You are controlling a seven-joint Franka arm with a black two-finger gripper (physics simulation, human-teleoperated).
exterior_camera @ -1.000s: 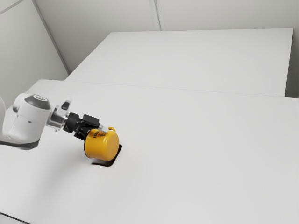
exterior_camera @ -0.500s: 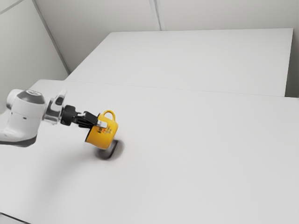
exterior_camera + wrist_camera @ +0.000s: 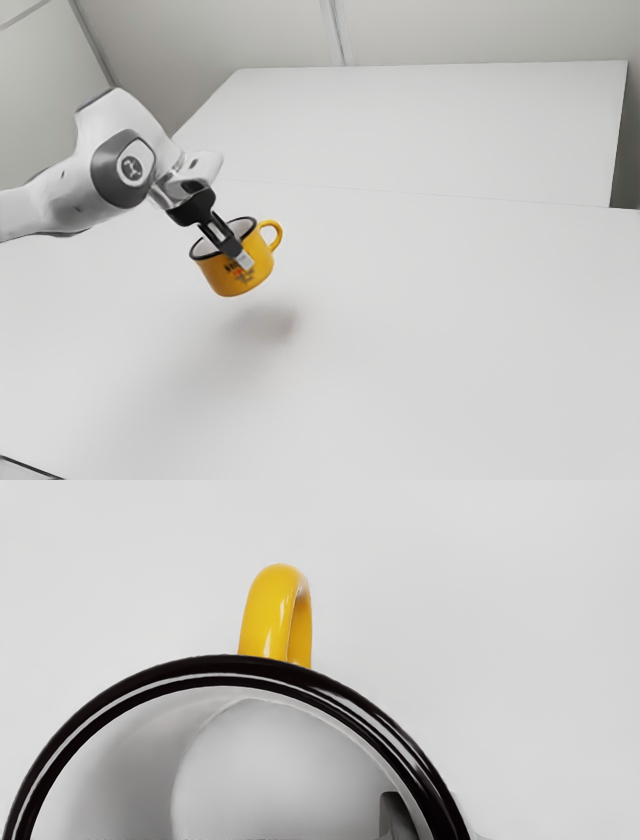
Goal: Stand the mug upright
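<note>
Mid-air in the exterior view, my gripper point(image 3: 240, 257) grips the wall of the yellow mug point(image 3: 257, 272), pointing down at a slant from the upper left. The mug hangs above the table, its dark-rimmed mouth facing mostly up and tilted toward the exterior view's left, its handle toward the right. In the wrist view the mug's black rim point(image 3: 240, 665) curves around a pale interior, with the yellow handle point(image 3: 265, 610) beyond it. There my gripper point(image 3: 434, 820) straddles the rim, one finger inside and the other just outside. The underside of the mug is hidden.
A white table point(image 3: 430, 340) spreads beneath the mug, whose soft shadow falls on it. Farther back lies another white surface point(image 3: 430, 125), with pale walls point(image 3: 180, 40) behind.
My hand has lifted the mug off the table and turned to point downward. The mug has rotated from lying on its side to mouth mostly up, its handle swinging to the exterior view's right.
</note>
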